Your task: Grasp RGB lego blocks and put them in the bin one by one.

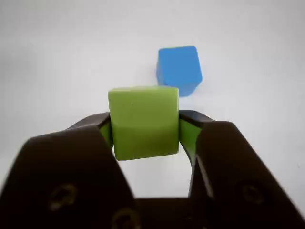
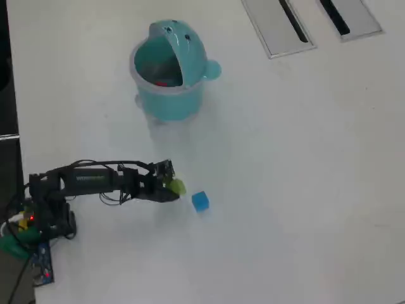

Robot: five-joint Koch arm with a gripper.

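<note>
Claw (image 1: 144,131) first: its two dark jaws are squeezed tight on the yellow-green block (image 1: 143,122), one jaw on each side, and the block sits square between them in the wrist view.

Now big to small. The white table (image 2: 304,190) is the biggest thing. Next is the black arm (image 2: 95,180), stretched low across the table at the left of the overhead view. Then the teal bin (image 2: 169,101), standing well apart from the claw, toward the top of that view. Its lid is flipped up, so the mouth is open, and something red shows inside, likely the red block (image 2: 163,82). Two grey slotted panels (image 2: 278,25) lie in the top right corner. Smallest is the blue block (image 2: 200,201), lying on the table just beside the claw and not touching the held block.

To do this step well, I think the claw should keep squeezing, lift straight up so it does not bump the blue block, swing over the open mouth, and only then let go.
</note>
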